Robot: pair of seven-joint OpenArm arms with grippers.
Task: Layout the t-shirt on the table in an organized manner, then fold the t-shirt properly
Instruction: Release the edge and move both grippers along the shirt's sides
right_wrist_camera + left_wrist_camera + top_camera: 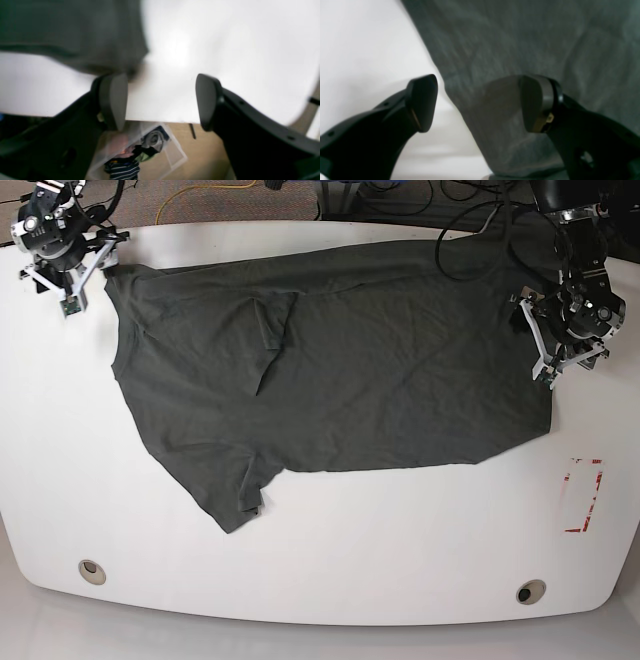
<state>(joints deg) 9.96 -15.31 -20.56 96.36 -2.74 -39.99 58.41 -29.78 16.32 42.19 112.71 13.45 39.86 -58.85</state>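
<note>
Where the left gripper (480, 105) hangs with jaws wide apart, the t-shirt (532, 50) edge runs between them, untouched. Beyond, cloth spreads over the table (320, 560). The right gripper (161, 102), jaws apart, sits beside the far corner.

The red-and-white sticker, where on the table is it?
In the base view the sticker sits near the table's right edge, just below the t-shirt's lower right corner.
</note>
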